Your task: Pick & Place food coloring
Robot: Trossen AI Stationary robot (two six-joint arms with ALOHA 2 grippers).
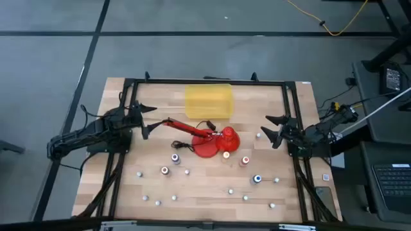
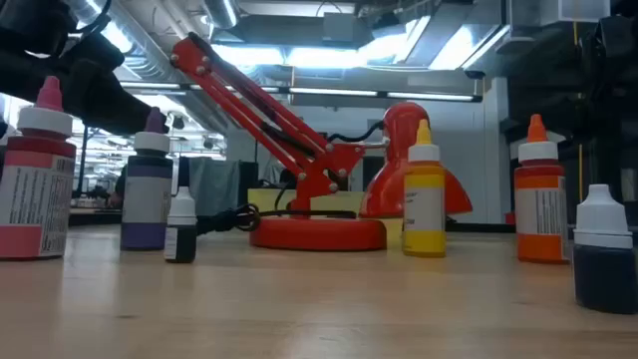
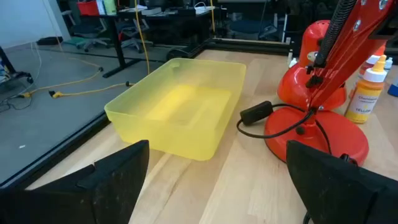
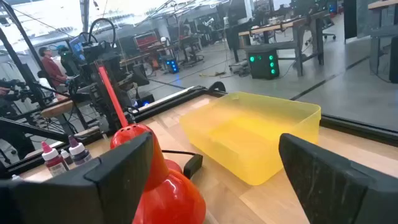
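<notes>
While bottles dot table, yellow bin holds nothing.

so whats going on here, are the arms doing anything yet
Nothing is being handled yet. The left gripper and the right gripper both hover open at opposite sides of the table, holding nothing. The small food coloring bottles, such as the yellow one and the orange one, stand upright on the table near a red desk lamp. The yellow bin behind the lamp looks empty.
</notes>
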